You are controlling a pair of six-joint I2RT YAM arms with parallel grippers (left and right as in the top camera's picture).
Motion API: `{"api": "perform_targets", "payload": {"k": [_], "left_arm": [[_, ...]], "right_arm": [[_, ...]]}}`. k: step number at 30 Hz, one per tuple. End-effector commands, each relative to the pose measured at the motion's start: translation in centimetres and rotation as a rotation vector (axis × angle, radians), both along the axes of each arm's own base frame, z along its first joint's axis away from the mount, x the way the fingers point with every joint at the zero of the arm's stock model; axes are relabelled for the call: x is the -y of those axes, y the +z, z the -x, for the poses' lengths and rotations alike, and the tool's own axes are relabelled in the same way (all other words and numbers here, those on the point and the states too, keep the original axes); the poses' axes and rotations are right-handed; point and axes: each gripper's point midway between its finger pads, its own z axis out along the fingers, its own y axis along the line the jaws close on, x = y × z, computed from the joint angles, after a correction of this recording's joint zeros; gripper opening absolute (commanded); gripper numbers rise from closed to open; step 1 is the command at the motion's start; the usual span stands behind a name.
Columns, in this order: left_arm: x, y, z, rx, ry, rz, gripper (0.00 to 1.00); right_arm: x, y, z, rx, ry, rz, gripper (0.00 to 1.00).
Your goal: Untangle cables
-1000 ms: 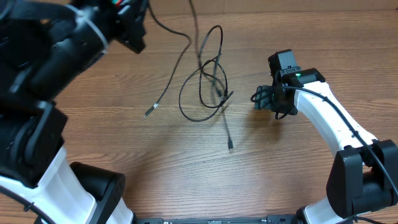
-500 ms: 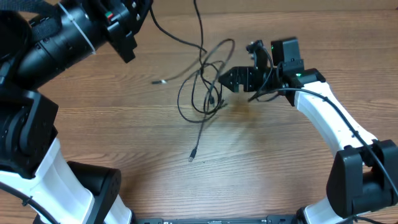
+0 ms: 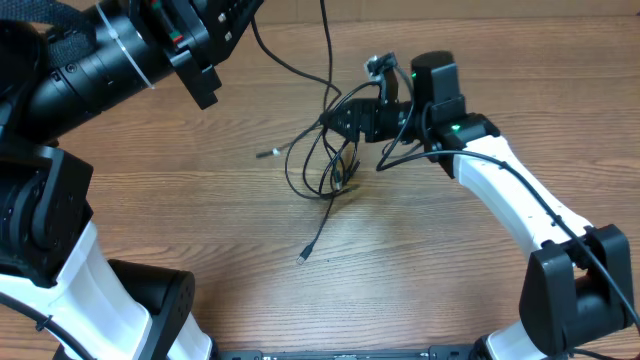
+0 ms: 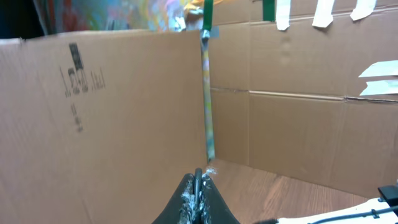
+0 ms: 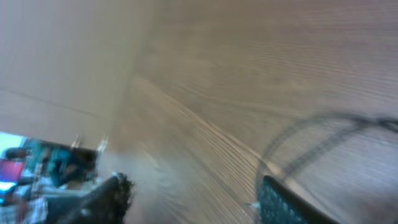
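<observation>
Overhead: cables (image 3: 335, 165) are bunched mid-table (image 3: 200, 230), long axis running far to near. One strand runs off the far edge, one tail ends near-left, one plug points left. Right gripper (image 3: 352, 120) sits at the tangle's far-right side.
Left wrist: left gripper (image 4: 198, 185) is pinched closed, facing a cardboard wall (image 4: 112, 106). Can't tell if a cord is pinched.
Right wrist: blurred. Fingers are apart with nothing between them, and a cable loop lies beside one finger.

The cables (image 3: 328, 165) look black and rubbery, the table (image 3: 200, 230) smooth matt wood grain, the walls (image 4: 124, 106) dull brown cardboard.
</observation>
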Motion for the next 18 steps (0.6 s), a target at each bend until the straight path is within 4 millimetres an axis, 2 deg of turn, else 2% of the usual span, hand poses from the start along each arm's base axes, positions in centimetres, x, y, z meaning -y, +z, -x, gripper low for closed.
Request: {"api": "perform_targets", "payload": {"k": [1, 3, 5, 6, 7, 9, 11, 13, 16, 18], "left_arm": [[-0.7, 0.5, -0.3, 0.016, 0.031, 0.012, 0.04], [-1.9, 0.6, -0.9, -0.002, 0.07, 0.024, 0.04], [-2.9, 0.5, -1.6, -0.019, 0.107, 0.033, 0.04], [-5.1, 0.5, -2.7, -0.035, 0.185, 0.045, 0.04], [-6.2, 0.5, -3.2, -0.047, 0.225, 0.057, 0.04], [-9.5, 0.6, -4.6, -0.078, 0.343, 0.096, 0.04], [-12.9, 0.6, -5.4, -0.103, 0.445, 0.132, 0.04], [-15.6, 0.5, -5.7, -0.133, 0.522, 0.169, 0.04], [-18.3, 0.3, -5.9, -0.153, 0.602, 0.196, 0.04], [-19.0, 0.1, -6.0, -0.161, 0.628, 0.199, 0.04]], "right_arm": [[7.2, -5.2, -2.0, -0.21, -0.518, 0.3, 0.3], [11.1, -7.3, -1.1, -0.298, -0.71, 0.438, 0.29], [13.4, -8.1, -0.4, -0.321, -0.783, 0.527, 0.29], [15.2, -8.5, 0.0, -0.34, -0.823, 0.578, 0.29], [16.0, -8.6, 0.1, -0.353, -0.837, 0.59, 0.29], [17.7, -8.8, 0.2, -0.381, -0.873, 0.596, 0.3], [19.0, -8.9, 0.0, -0.393, -0.893, 0.597, 0.32], [19.4, -8.9, 0.0, -0.394, -0.874, 0.596, 0.33], [18.7, -8.9, 0.0, -0.372, -0.786, 0.596, 0.33], [18.3, -8.9, 0.0, -0.364, -0.751, 0.598, 0.33]]}}
